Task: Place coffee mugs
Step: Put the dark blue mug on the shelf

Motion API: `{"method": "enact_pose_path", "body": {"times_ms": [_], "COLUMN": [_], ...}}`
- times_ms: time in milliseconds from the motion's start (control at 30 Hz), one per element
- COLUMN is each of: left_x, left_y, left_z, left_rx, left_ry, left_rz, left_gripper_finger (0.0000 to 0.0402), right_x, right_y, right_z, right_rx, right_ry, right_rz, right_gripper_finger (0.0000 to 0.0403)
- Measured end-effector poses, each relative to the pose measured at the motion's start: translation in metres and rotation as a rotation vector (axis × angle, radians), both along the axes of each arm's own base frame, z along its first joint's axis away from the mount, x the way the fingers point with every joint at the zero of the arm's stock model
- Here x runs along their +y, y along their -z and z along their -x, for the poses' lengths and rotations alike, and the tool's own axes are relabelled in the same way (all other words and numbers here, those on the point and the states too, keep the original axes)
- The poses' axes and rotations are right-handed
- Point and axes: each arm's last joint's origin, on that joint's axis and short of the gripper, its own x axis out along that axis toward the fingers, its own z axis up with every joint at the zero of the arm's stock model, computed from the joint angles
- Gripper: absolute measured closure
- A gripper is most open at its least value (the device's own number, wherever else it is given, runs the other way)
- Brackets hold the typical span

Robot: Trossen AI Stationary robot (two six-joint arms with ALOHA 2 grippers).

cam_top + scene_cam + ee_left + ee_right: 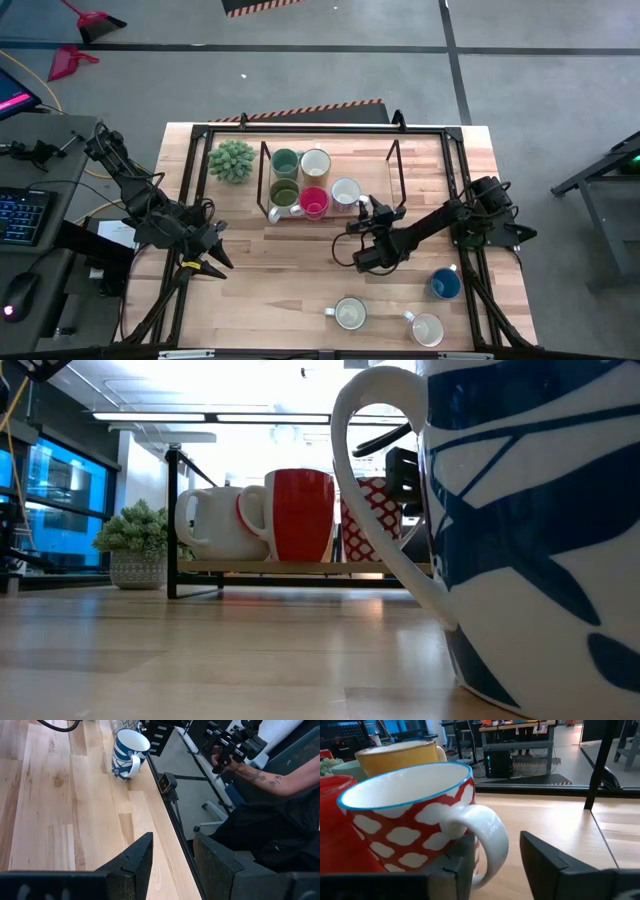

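Note:
Five mugs stand in a black-framed rack (398, 160): teal-green (285, 162), cream (315, 162), olive-green (285, 192), red (313, 202), and a red one with white cloud pattern (346, 192). The blue mug (445, 284) and two white mugs (350, 314) (427, 328) rest on their bases on the table, toward its near edge. My right gripper (362, 210) is open at the patterned mug (410, 815), with its fingers on either side of the handle. My left gripper (222, 255) waits open over the table's left part. My right gripper reaches level from the table's right side, and the patterned mug's handle (487, 837) lies between its open fingers, close to one finger (462, 865). Whether that finger touches the handle I cannot tell. The mug stands upright in the rack.
A spiky green potted plant (232, 160) stands left of the rack. A black frame (455, 150) runs around the table. In the left wrist view, a person's tattooed forearm (260, 775) shows beyond the table's edge. Bare wood lies between the rack and the near mugs.

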Motion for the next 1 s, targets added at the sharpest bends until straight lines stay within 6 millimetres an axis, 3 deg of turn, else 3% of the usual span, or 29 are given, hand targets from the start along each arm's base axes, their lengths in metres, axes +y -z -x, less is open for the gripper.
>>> {"method": "enact_pose_path", "body": {"times_ms": [233,1000], "left_x": [0.000,0.000], "left_y": [0.000,0.000], "left_z": [0.000,0.000], "left_rx": [0.000,-0.008], "left_ry": [0.000,0.008], "left_rz": [0.000,-0.016], "left_gripper_finger": [0.0271,0.0271], "right_x": [0.008,0.021], "right_y": [-0.007,-0.015], "right_z": [0.000,-0.001], "right_rx": [0.041,0.114], "right_ry": [-0.025,-0.064], "right_rz": [0.032,-0.049], "right_gripper_finger": [0.0223,0.0222]}}
